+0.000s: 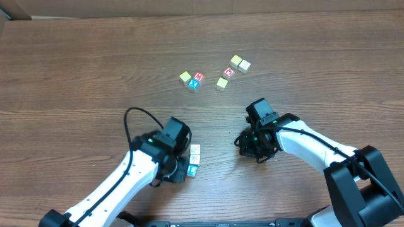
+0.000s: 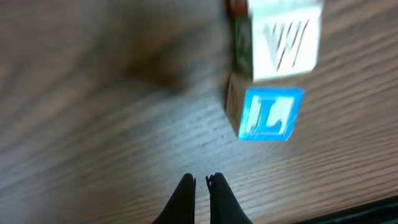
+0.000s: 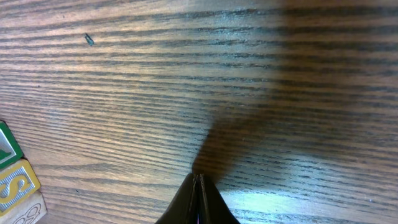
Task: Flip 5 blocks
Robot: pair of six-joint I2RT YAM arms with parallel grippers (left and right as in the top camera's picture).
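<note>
Resting on the desk (image 1: 76, 57), touching each other: blue-faced block lettered L (image 2: 270, 114) and cream-faced block lettered W (image 2: 283, 40), just off the tips of the left hand (image 2: 201, 183). Left hand pinched fully together, gripping nothing, poised over bare wood a little short of the L block.

Farther up the desk, well apart from that pair, scattered in a loose cluster: yellow-green block (image 1: 185, 77), red M block (image 1: 199, 77) close against a blue X block (image 1: 194, 84), yellow block (image 1: 221, 83), red-faced block (image 1: 229, 72), and two pale blocks (image 1: 236, 61) touching each other.

Right hand (image 3: 199, 180) likewise closed tight, empty, near open wood grain between the cluster and the near edge of the desk. At the lower left corner of the right wrist view, partly cut off: green-faced block (image 3: 6, 146), yellow S block (image 3: 15, 183), and a pale one (image 3: 25, 211) too cropped to read.
</note>
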